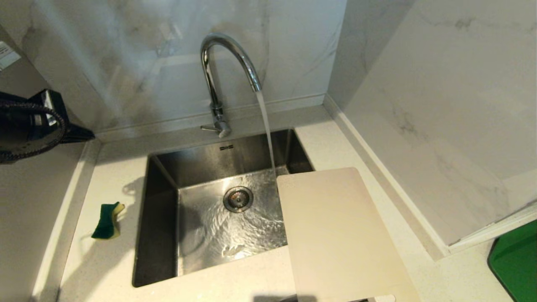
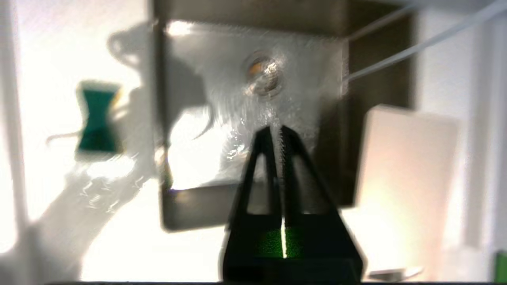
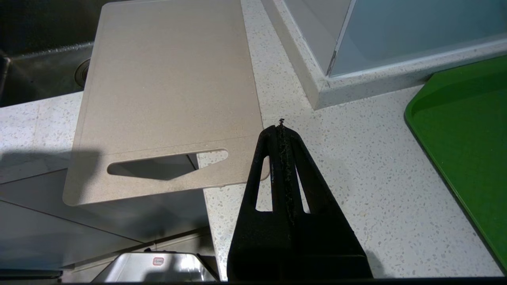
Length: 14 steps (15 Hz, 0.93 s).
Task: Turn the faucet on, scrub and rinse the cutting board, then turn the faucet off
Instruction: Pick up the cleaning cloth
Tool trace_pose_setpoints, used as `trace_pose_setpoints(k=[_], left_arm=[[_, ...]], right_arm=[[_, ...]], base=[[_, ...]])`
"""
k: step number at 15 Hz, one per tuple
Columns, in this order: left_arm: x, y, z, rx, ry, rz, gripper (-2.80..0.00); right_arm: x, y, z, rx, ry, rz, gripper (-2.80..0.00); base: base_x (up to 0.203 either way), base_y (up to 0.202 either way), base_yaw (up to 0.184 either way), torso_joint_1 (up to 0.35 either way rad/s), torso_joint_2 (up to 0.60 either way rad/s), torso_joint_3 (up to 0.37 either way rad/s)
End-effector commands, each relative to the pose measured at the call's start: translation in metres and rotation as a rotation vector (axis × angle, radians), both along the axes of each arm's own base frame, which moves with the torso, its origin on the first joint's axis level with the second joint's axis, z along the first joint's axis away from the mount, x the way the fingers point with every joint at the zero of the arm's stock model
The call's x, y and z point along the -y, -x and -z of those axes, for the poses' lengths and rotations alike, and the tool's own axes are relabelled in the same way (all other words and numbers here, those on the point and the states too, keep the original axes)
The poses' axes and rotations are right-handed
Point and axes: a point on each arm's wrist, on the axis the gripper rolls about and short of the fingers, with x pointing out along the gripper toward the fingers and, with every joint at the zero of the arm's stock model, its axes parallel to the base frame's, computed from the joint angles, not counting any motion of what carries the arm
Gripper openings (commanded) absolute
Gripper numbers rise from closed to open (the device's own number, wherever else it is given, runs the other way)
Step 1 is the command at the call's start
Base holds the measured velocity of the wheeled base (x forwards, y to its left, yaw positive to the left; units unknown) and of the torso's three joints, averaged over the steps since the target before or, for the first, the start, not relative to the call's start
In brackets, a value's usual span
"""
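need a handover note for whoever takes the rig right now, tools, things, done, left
Left tool: shut, empty, above the counter left of the sink.
Right tool: shut, empty, over the counter beside the board's slot end.
Faucet: on, water running into the sink.
Board: on the counter right of the sink, its far corner over the basin.
Sponge: on the counter left of the sink.
Done: water on.
Left: scrub, rinse, shut the faucet.

Metal, plastic and stone finishes

Glossy chrome faucet [image 1: 218, 79]; brushed steel sink [image 1: 163, 197]; matt, smooth plastic cutting board [image 1: 335, 230]; speckled stone worktop [image 3: 356, 178]; polished marble-look wall [image 1: 440, 105]; rough green sponge [image 1: 107, 220].
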Motion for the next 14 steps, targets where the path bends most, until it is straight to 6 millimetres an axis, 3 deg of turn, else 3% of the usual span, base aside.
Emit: trace_pose_setpoints(k=[1,5,12,13,14], left_arm=[[-0.016,0.019,0.022,-0.061,-0.025,-0.039,-2.8],[-0.029,0.023,0.076,-0.236,-0.071,-0.06,-2.8],[-0.05,-0.022,0.135,-0.335,-0.129,-0.102,-2.8],[-0.05,-0.026,0.138,-0.346,-0.126,-0.1,0.0],[-0.05,-0.029,0.142,-0.36,-0.125,-0.098,0.0]], right_arm=[[0.0,0.0,0.0,0.001,0.0,-0.001,-2.8],[0.0,0.0,0.0,0.001,0.0,-0.001,-2.8],[0.0,0.0,0.0,0.001,0.0,-0.001,-2.8],[0.0,0.0,0.0,0.001,0.0,-0.001,-2.8],[0.0,0.0,0.0,0.001,0.0,-0.001,-2.8]], base=[[0.0,0.0,0.0,0.0,0.0,0.0],[0.0,0.0,0.0,0.0,0.0,0.0],[0.0,0.0,0.0,0.0,0.0,0.0],[0.0,0.0,0.0,0.0,0.0,0.0],[0.0,0.0,0.0,0.0,0.0,0.0]])
